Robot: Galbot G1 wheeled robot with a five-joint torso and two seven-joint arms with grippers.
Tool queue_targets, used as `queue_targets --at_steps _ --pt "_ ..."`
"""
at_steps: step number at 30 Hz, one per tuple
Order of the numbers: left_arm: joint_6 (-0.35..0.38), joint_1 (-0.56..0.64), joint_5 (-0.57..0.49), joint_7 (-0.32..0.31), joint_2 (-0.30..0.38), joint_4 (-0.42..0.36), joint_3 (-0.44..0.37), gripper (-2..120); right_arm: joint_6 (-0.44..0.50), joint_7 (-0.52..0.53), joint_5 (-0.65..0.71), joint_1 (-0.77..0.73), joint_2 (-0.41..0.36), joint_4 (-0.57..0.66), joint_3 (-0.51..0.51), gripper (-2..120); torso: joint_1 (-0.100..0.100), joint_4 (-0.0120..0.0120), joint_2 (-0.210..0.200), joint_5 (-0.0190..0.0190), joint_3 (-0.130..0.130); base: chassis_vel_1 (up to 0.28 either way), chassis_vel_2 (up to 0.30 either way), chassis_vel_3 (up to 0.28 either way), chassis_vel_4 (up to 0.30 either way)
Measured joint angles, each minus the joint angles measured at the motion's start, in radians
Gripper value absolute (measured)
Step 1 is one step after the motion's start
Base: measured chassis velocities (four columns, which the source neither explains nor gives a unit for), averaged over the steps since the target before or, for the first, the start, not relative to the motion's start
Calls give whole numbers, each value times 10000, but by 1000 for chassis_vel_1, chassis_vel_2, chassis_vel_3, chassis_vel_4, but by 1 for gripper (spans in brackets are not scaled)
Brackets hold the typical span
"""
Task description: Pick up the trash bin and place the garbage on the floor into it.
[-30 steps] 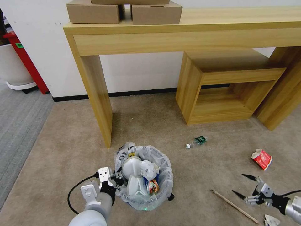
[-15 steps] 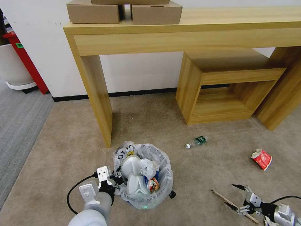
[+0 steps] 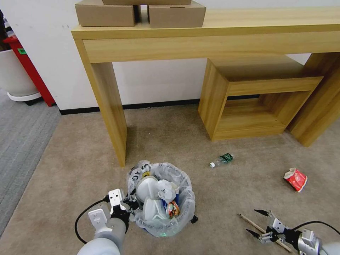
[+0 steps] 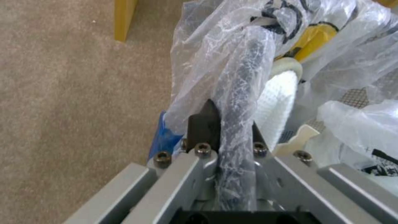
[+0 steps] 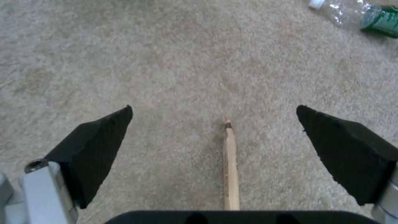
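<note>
The trash bin (image 3: 161,200), dark and lined with a crinkly white bag, stands on the tan floor (image 3: 81,166) holding white slippers and wrappers. My left gripper (image 3: 130,206) is shut on its bagged rim (image 4: 240,102) at the near-left side. At lower right my right gripper (image 3: 257,222) is open and low over a thin wooden stick (image 3: 251,223); the stick (image 5: 230,168) lies between the spread fingers. More garbage lies on the carpet: a green-labelled bottle (image 3: 222,159), also seen as the bottle (image 5: 360,15), and a red packet (image 3: 295,179).
A tall wooden desk (image 3: 212,35) with cardboard boxes (image 3: 141,12) stands against the wall, its leg (image 3: 109,102) just beyond the bin. A low wooden shelf unit (image 3: 255,99) sits under it. Grey ribbed carpet (image 3: 17,141) lies at left.
My right gripper has moved down and leftward, from beside the stick to straddling its end. The bin and left gripper have shifted very slightly left.
</note>
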Motion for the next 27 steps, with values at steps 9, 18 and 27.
queue_targets --at_steps 9,18,27 --pt "0 72 113 22 -44 64 22 0 50 -12 37 337 152 -432 -197 100 0 0 0 0 0 0 0 0 0" --pt "-2 142 162 32 -17 136 37 0 93 236 -120 772 294 -1243 -296 100 0 -1 0 0 0 0 0 0 0" --pt "-14 153 148 26 127 182 9 0 216 342 -134 1377 557 -2278 -495 100 0 -1 0 0 0 0 0 0 0"
